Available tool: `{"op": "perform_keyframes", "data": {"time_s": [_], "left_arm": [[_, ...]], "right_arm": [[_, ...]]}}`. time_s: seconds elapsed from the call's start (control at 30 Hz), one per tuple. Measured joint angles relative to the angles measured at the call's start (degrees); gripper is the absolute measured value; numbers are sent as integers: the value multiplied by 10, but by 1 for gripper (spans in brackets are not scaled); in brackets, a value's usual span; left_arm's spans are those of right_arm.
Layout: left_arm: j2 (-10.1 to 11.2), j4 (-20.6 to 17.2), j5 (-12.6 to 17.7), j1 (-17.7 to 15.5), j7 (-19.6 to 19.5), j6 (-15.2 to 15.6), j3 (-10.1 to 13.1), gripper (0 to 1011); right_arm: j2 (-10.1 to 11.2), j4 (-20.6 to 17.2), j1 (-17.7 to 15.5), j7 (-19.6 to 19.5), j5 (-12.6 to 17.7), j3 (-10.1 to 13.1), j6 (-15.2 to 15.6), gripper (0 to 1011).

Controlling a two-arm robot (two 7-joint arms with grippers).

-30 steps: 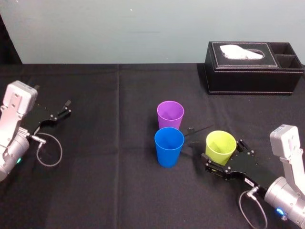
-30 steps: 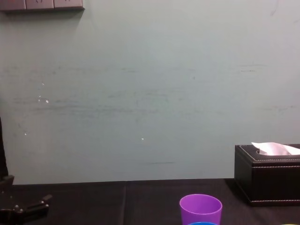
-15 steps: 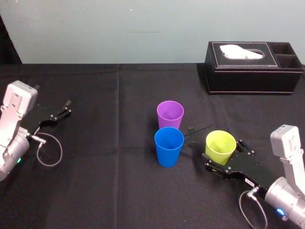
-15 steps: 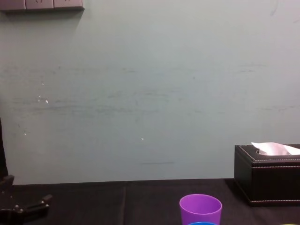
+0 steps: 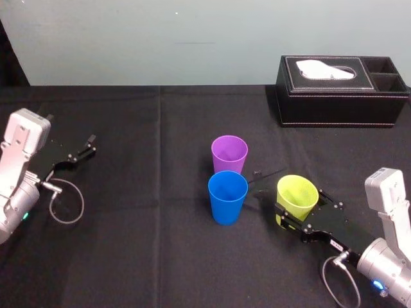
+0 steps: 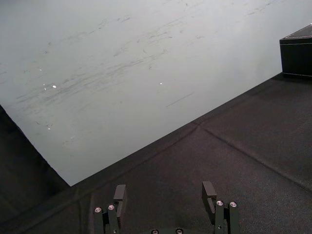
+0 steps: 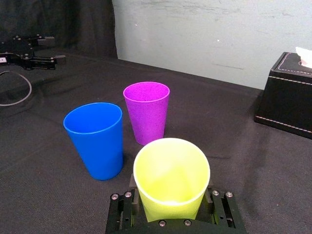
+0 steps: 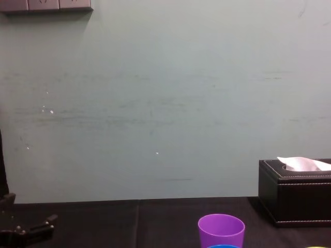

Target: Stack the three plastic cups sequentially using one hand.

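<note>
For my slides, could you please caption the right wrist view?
Right gripper grasping the yellow-green cup; blue cup and purple cup stand upright just beyond.

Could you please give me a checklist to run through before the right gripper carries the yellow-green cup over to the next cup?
1. Right gripper shut on the yellow-green cup: ok, a finger on each side.
2. Yellow-green cup lifted off the table: not yet.
3. Blue cup upright, mouth open: ok.
4. Purple cup upright behind the blue cup: ok.
5. Left gripper parked at the far left, open, away from the cups: ok.
6. Tissue box at the back, off the path to the blue cup: ok.
</note>
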Motion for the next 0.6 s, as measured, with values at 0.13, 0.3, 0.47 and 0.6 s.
{"op": "perform_keyframes", "data": {"time_s": [0.13,0.3,0.47,0.6], "left_arm": [[0,0,0,0,0,0,0,1011],[0,0,0,0,0,0,0,1011],[0,0,0,0,0,0,0,1011],[0,0,0,0,0,0,0,1011]], "right_arm": [[0,0,0,0,0,0,0,726],[1,-5,0,0,2,2,2,726],[7,-31,4,3,9,13,20,726],[14,-55,14,7,15,19,39,726]]}}
